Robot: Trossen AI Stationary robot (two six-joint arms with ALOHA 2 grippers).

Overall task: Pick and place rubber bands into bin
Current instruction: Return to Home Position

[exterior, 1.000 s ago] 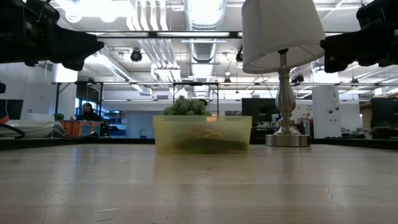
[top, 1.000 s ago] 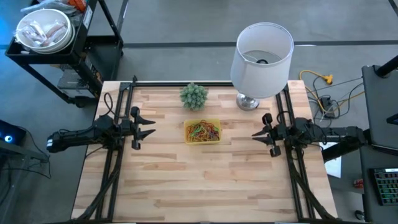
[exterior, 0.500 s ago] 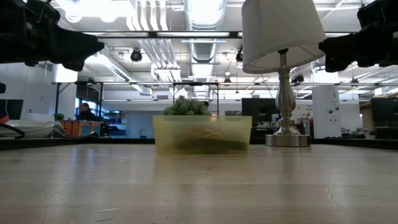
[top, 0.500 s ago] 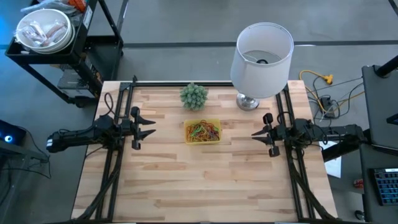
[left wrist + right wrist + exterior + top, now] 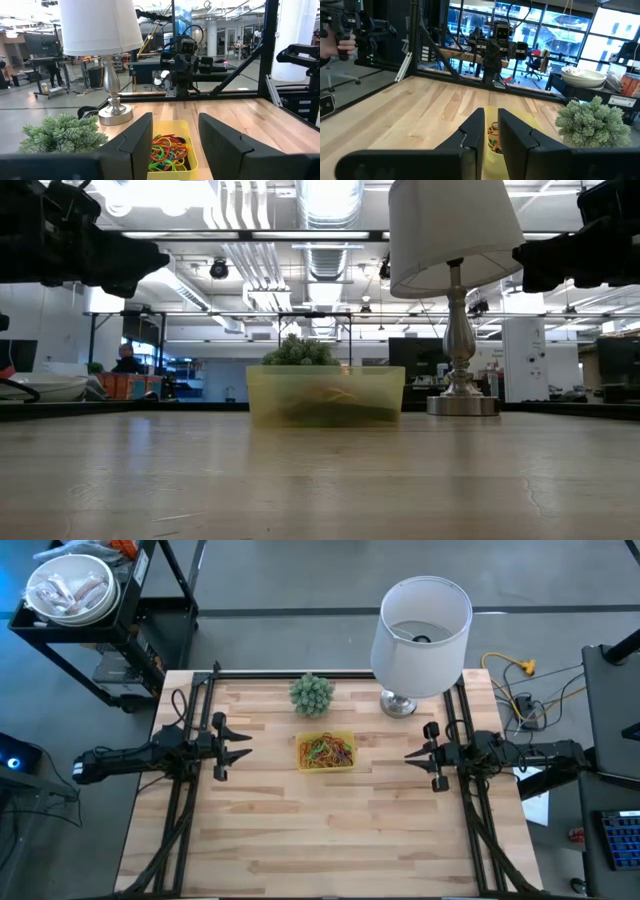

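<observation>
Rubber bands [image 5: 327, 751] in red, yellow, green and orange lie together in one tangled heap inside the bin [image 5: 352, 752]. The bin is a small yellow tray and it stands near the middle of the wooden desk [image 5: 330, 830]. I do not see any band lying on the desk outside the bin.

Just behind the bin stands a little green plant [image 5: 312, 694]. To the side of the plant is a lamp [image 5: 421, 622] with a white shade and a metal foot.

The left pincer [image 5: 247, 745] hangs above the desk on the left side of the bin, well apart from it, and it points toward the bin. Its two fingers are partly open and hold nothing. The right pincer [image 5: 410, 754] hangs on the opposite side, also well apart from the bin and turned toward it. Its fingers are near to each other with only a narrow gap between them, and nothing is in that gap. In the low view both pincers are high over the desk surface.

Beyond the desk, a white bowl [image 5: 72, 590] rests on a dark cart. In the right wrist view, a person's hand [image 5: 345, 44] shows at the edge and holds a dark object.
</observation>
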